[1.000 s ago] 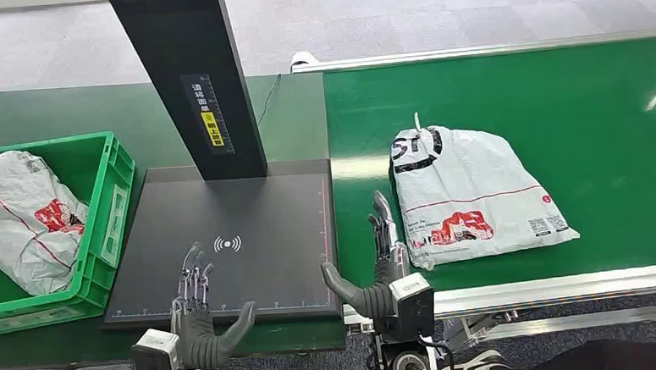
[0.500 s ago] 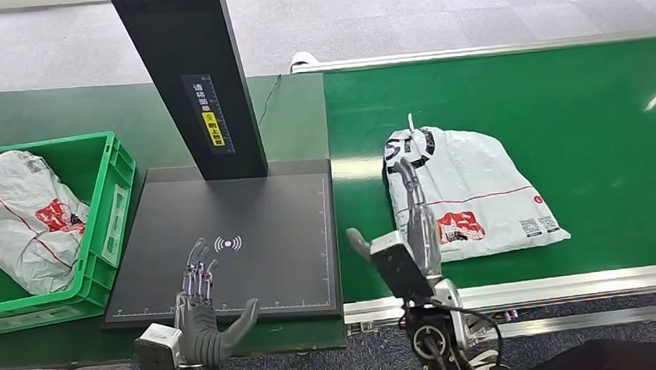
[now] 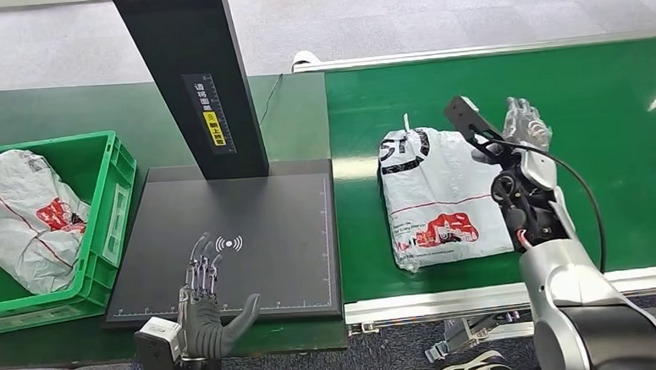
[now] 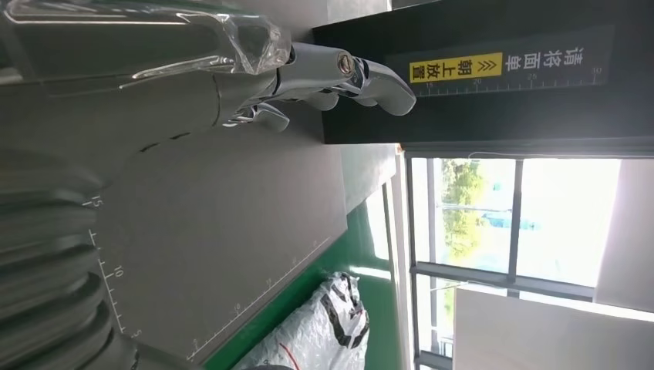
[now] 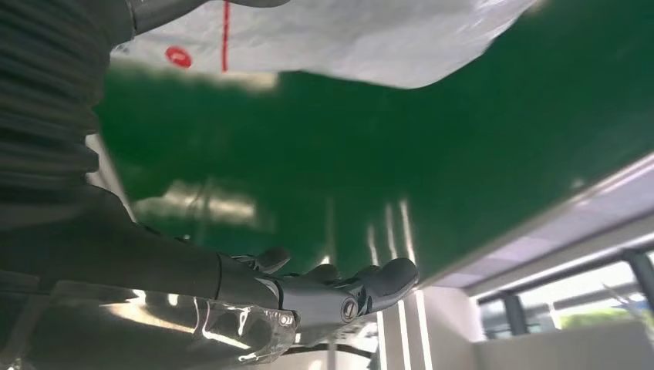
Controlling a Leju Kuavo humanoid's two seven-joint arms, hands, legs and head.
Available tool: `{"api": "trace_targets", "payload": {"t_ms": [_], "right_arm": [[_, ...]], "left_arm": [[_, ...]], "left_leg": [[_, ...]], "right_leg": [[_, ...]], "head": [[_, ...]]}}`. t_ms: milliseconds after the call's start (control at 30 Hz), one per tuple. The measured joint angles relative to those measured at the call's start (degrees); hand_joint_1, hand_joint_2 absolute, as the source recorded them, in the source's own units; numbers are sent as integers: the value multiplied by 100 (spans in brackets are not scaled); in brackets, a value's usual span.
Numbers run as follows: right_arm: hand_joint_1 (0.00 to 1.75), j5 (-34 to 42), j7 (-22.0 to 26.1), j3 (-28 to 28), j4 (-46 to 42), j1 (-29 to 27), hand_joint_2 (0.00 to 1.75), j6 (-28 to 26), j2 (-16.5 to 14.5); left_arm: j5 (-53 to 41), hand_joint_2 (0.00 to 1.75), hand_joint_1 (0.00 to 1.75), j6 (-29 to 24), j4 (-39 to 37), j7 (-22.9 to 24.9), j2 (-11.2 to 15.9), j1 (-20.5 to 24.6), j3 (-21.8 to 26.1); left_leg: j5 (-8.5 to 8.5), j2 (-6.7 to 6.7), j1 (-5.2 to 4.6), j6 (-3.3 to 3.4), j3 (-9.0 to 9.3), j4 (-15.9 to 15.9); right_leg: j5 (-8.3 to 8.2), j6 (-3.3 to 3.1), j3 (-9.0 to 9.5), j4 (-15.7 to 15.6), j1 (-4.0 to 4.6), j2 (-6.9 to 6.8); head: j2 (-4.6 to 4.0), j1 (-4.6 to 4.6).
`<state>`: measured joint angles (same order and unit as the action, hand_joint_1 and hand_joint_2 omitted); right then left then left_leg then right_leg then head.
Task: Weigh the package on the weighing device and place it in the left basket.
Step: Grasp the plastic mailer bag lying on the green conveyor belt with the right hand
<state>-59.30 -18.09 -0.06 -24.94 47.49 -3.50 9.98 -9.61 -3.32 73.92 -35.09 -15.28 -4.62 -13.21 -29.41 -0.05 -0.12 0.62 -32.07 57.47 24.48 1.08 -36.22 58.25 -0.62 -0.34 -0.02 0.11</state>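
Silver right hand (image 3: pixel 521 128), fingers spread and holding nothing, hovers at the white poly mailer's (image 3: pixel 440 196) 2 o'clock corner. Mailer lies flat on green conveyor belt (image 3: pixel 611 145). Judged soft, light, slippery: take by an edge. Left hand (image 3: pixel 203 314) splayed over black scale platform (image 3: pixel 258 214); green basket (image 3: pixel 106 214) at 9 o'clock.

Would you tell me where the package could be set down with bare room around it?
The scale plate is bare between post and left hand. The left basket is crowded: a bag fills it.
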Motion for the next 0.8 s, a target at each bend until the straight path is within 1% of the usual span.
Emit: {"api": "trace_targets", "payload": {"t_ms": [67,167,233,333,467,567,700,800], "right_arm": [[0,-17,-134,-119,205,69,175,198,142],[0,47,-216,-334,422,86,175,532,267],[0,108,-146,-495,527,73,175,738,300],[0,157,98,-725,647,-2,175,1040,316],[0,161,535,-936,753,-185,175,1415,292],[0,124,844,-1026,809,-306,175,1704,214],[0,77,1041,-1073,879,-431,175,2007,72],[0,-20,1089,-1082,922,-482,175,2161,-26]], "left_arm": [[3,175,0,32,-11,-1,5,28,1],[9,175,0,73,-25,-2,10,75,5],[10,175,0,98,-39,-2,11,99,8],[8,175,0,135,-80,-2,12,133,11],[0,175,0,151,-170,-3,14,207,20],[-3,175,0,157,-275,-9,15,294,38],[-9,175,0,164,-402,-31,15,365,70],[-14,175,0,171,-478,-41,15,386,89]], "left_leg": [[-3,0,0,1,-3,0],[-4,1,0,1,-2,-1],[-4,2,0,1,-1,-1],[-3,2,1,1,0,-1],[-3,2,3,0,-2,-2],[-3,3,3,0,-2,-3],[-3,3,3,0,-3,-3],[-3,4,3,0,-3,-3]], "right_leg": [[1,1,-3,0,0,1],[2,1,-4,-1,0,1],[2,1,-4,-1,0,2],[1,1,-4,-1,1,3],[1,0,-4,0,1,3],[1,0,-4,0,1,4],[2,0,-4,0,1,3],[2,0,-4,0,1,3]], "head": [[0,0],[1,0],[1,-1],[1,-1],[1,-1],[1,-1],[0,-1],[1,-1]]}}
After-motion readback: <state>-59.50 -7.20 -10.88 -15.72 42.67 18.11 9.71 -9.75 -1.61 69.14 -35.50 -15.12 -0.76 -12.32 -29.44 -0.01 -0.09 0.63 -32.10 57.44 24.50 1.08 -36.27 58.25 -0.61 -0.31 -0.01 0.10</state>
